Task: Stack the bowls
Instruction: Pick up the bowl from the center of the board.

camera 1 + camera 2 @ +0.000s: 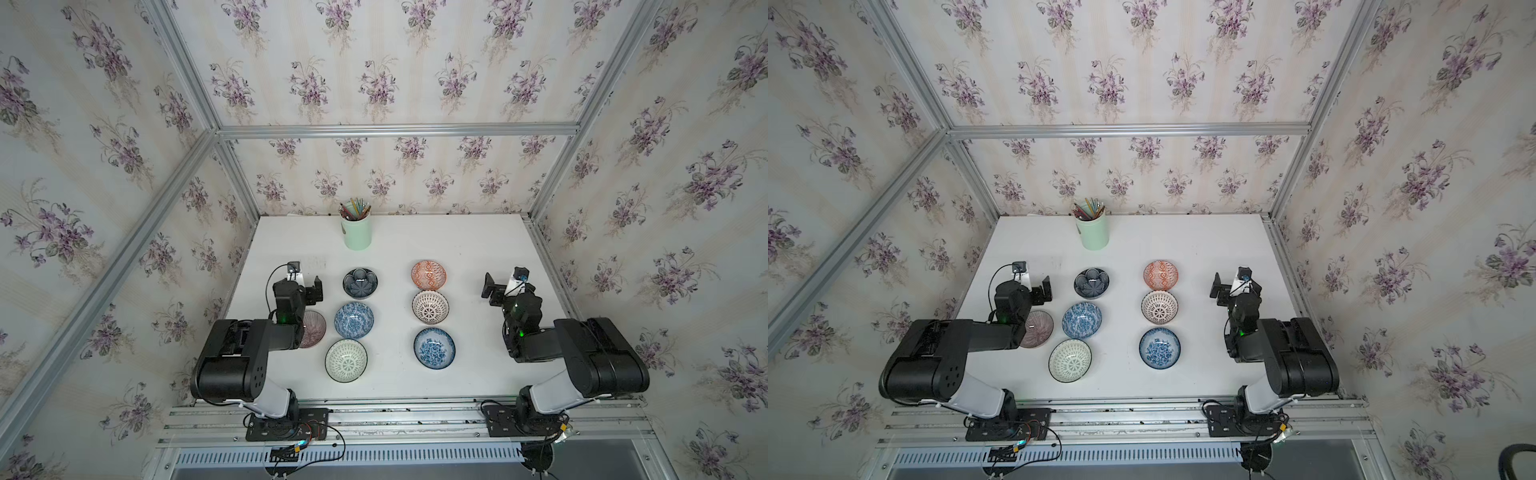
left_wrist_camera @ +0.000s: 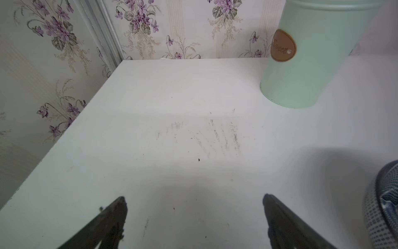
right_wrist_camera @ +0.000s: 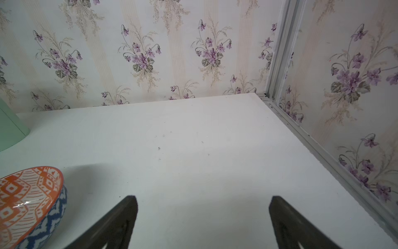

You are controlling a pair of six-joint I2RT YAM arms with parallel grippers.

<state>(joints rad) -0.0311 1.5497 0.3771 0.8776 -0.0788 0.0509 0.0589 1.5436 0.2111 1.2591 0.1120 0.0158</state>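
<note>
Both jaws spread wide, holding nothing: left gripper [image 2: 195,199], right gripper [image 3: 203,198], over white table [image 2: 193,97]; 7 bowls [image 1: 353,319] sit unstacked

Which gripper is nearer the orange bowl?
Right. The right gripper sits open beside the orange bowl, not touching it; the left gripper is beyond the navy bowl, farther off.

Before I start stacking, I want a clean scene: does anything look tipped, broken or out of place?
Nothing tipped or broken. Only the mauve bowl sits partly hidden by the left arm; faint scuffs mark the table.
</note>
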